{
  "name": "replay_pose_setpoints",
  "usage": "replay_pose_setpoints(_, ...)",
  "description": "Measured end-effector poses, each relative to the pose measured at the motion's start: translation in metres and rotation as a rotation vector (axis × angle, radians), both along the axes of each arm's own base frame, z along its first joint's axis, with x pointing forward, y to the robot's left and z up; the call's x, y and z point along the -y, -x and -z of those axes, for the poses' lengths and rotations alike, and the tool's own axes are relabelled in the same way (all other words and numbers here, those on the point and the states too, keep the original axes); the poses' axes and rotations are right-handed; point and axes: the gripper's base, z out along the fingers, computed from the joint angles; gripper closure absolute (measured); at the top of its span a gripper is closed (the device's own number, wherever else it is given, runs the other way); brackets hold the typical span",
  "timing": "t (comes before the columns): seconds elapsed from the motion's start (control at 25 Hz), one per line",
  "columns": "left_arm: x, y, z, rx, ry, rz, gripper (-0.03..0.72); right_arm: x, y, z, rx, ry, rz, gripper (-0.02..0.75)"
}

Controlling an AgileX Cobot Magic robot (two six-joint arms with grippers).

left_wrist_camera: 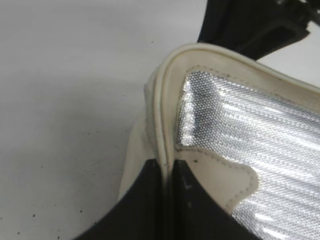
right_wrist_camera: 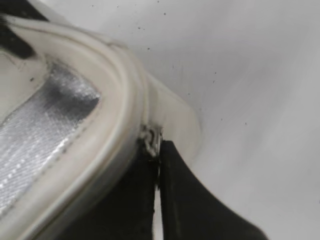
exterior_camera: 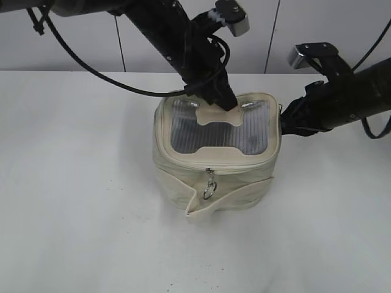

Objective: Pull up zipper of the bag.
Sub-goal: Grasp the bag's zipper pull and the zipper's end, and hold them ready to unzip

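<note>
**Grippers pinch the bag's rim and zipper piece**

Nearest me, the zipper's ring pull (exterior_camera: 209, 190) dangles off the bag (exterior_camera: 215, 183), mid-table. At 12 o'clock the left gripper (left_wrist_camera: 166, 176) clamps its rim; at 3 o'clock the right gripper (right_wrist_camera: 158, 156) pinches a metal zipper piece (right_wrist_camera: 151, 137).

White table (exterior_camera: 73, 201), faint dark specks; pale panelled wall (exterior_camera: 73, 36) behind, apparently.

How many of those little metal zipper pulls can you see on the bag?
2. One silver ring pull hangs on the bag's front; another small metal piece sits at the rim by the right fingers. Others may be hidden.
</note>
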Motion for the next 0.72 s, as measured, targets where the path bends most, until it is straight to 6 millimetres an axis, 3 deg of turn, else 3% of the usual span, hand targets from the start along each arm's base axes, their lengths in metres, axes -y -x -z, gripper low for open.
replay_pose_setpoints(0.44, 0.002, 0.0, 0.0, -0.031, 0.014, -0.065, 0.646, 0.003, 0.02, -0.025, -0.117, 0.011, 0.024, 0.732)
replay_pose_setpoints(0.72, 0.004, 0.0, 0.001, -0.036, 0.015, -0.086, 0.646, 0.004, 0.037, -0.018, -0.184, -0.001, 0.022, 0.732)
